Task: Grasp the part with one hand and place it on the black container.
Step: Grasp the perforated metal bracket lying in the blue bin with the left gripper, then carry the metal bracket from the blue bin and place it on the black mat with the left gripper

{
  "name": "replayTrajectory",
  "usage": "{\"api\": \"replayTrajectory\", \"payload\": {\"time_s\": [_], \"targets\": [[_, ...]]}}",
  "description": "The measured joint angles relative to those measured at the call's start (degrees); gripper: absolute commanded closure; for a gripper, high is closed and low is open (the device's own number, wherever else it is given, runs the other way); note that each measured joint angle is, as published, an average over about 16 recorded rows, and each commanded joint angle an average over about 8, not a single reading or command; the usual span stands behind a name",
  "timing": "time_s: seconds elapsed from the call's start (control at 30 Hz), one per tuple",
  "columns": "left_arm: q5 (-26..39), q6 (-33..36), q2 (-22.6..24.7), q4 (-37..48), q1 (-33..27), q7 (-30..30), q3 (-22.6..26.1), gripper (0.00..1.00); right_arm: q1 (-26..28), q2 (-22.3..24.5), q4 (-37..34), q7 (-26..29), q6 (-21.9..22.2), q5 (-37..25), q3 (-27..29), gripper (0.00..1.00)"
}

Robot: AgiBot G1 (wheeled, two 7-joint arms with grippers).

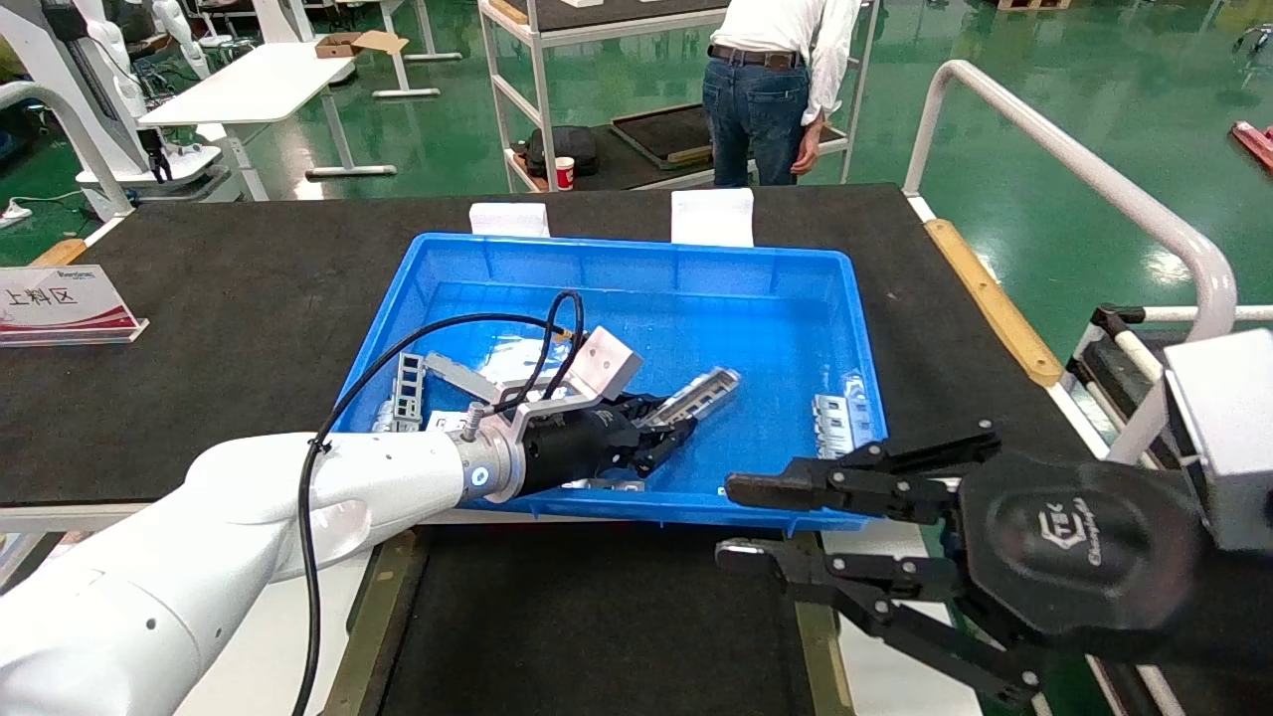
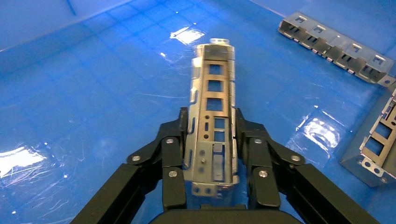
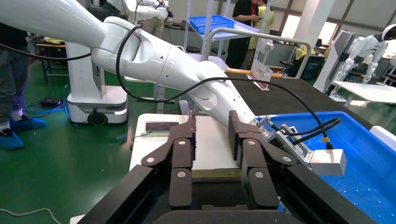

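Inside the blue bin, the left gripper has its two black fingers closing on the sides of the part. The part is a thin silver strip with a row of little square windows. It sticks out past the fingertips and points toward the far right of the bin. I cannot tell for sure if it is lifted off the bin floor yet.

More silver pieces lie in the bin near its right wall, and one is near the left wall.

The black container sits just in front of the bin, close to the robot, and looks bare.

The right gripper waits over the container's right side with its fingers apart, holding nothing.

So the grabbing step looks almost done. Next the left arm needs to lift the part over the bin's near wall, bring it back to the container, and let go gently.
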Motion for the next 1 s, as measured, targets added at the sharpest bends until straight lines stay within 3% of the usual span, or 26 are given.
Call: {"api": "replayTrajectory", "payload": {"time_s": [0.73,1.0], "targets": [[-9.80,-3.26,-0.31,-0.89,-1.53,0.96,2.09,1.00,0.00,0.00,0.00,0.00,0.00,0.00,-0.01,1.00],[-14.62,5.04,-2.80,-3.53,-3.09,3.40,0.50,1.00,0.00,0.00,0.00,0.00,0.00,0.01,-0.01,1.00]]}}
